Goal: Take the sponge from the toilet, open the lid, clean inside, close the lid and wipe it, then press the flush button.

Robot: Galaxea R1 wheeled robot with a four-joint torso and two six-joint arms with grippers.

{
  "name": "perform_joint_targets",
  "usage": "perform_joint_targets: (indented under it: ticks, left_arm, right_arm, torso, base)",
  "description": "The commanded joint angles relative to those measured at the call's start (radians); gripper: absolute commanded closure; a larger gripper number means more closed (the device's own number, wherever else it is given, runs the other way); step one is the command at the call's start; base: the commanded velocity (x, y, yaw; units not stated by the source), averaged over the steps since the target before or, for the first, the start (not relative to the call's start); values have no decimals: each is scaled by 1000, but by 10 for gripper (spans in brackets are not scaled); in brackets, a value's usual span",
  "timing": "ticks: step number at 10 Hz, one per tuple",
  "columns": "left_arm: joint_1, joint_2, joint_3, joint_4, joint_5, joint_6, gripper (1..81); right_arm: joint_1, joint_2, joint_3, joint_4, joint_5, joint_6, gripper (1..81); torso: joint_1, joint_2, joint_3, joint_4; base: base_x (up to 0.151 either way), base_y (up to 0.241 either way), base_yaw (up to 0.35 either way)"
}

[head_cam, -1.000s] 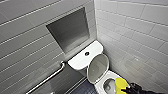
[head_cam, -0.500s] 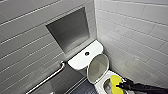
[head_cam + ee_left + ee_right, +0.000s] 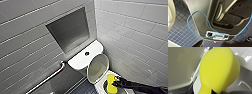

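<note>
the right gripper (image 3: 116, 84) comes in low from the right on its dark arm, its fingers clamped on the narrow middle of the sponge (image 3: 110, 84). in the right wrist view the yellow block bulges wide above the grip and narrows where it is pinched, with a dark sliver of the gripper just under it. the sponge hangs over the open bowl of the toilet (image 3: 98, 87), at its rim; whether it touches the ceramic i cannot tell. white plastic edges and small bumpers lie close behind the sponge in that wrist view.

for the left gripper, the left wrist view does not let me tell whether it is apart or together. that view looks along the robot's dark body, with a blue cable (image 3: 193, 15) looping across it and small blue floor tiles (image 3: 179, 31) beneath.

just past the sponge the lid (image 3: 98, 67) stands raised, its pale hollow underside facing the camera, leaning back toward the tank (image 3: 80, 60). the round flush button (image 3: 87, 53) sits in the middle of the tank top. to the left a metal grab bar (image 3: 47, 78) runs slantwise along the grey tiled wall. farthest off, a square recessed niche (image 3: 70, 30) is set into the wall above the tank.
</note>
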Motion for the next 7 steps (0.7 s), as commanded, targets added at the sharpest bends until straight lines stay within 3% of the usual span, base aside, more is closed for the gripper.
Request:
perform_joint_targets:
  ticks: [1,4,7]
  left_arm:
    - [20,-11,-6,-4,90,3,10]
    - [20,-8,-6,-1,90,3,10]
    - [25,-4,-6,4,90,3,10]
  right_arm:
    - [160,192,-314,26,25,85,811]
    - [180,189,-355,28,34,132,811]
    - [105,91,-298,32,78,165,811]
  torso:
    - [0,0,0,0]
    - [0,0,0,0]
    - [0,0,0,0]
  base:
    - [0,0,0]
    - [0,0,0]
    - [0,0,0]
